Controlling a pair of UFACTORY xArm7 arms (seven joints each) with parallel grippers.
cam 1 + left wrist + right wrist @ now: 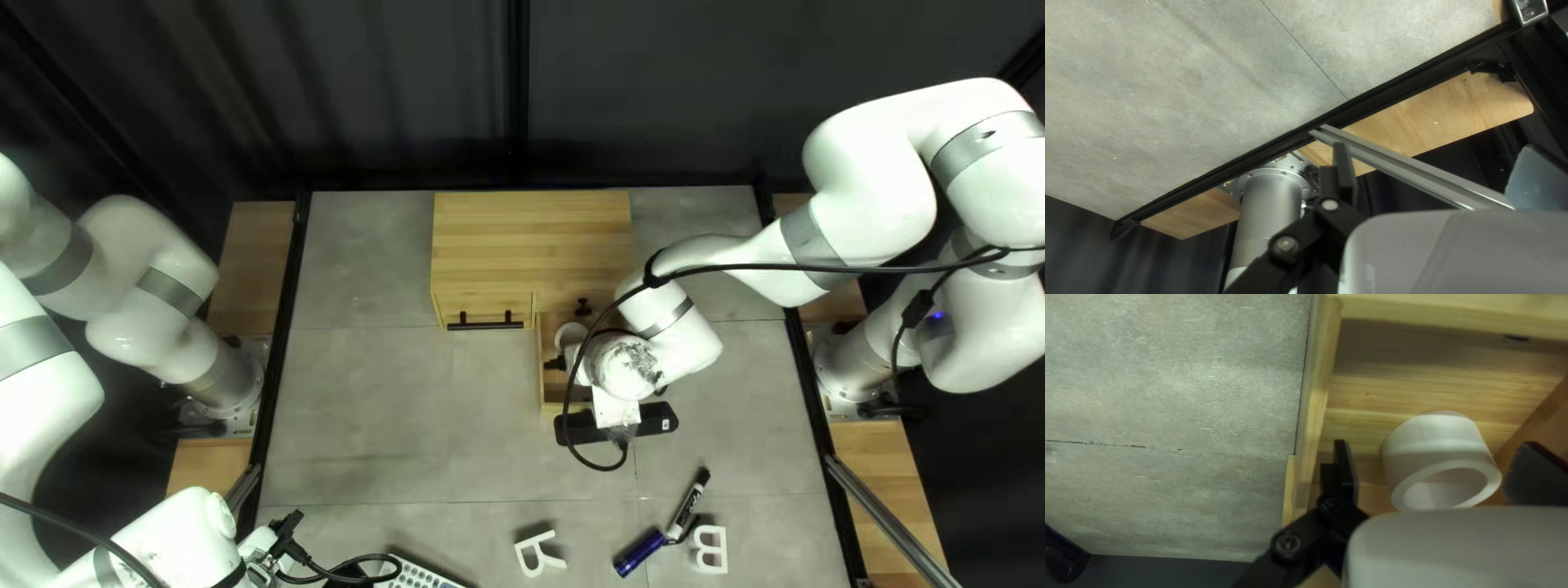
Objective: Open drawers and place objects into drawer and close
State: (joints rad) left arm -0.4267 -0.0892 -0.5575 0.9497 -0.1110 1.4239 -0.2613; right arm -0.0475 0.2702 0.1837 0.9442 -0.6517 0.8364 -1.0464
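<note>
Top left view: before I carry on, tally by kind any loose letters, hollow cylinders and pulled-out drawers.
White letters: 2
White hollow cylinder: 1
Pulled-out pale wooden drawer: 1
Total: 4

Both the left arm (pixel 142 245) and right arm (pixel 871 163) are rounded white, with grey bands (pixel 169 288). A black cable (pixel 806 268) runs over the right one, which bears a blue light (pixel 936 315) and dark mottling (pixel 642 365). The left end effector (pixel 285 534) has black links (pixel 1306 226) and round silvery screws (pixel 1286 244).
</note>
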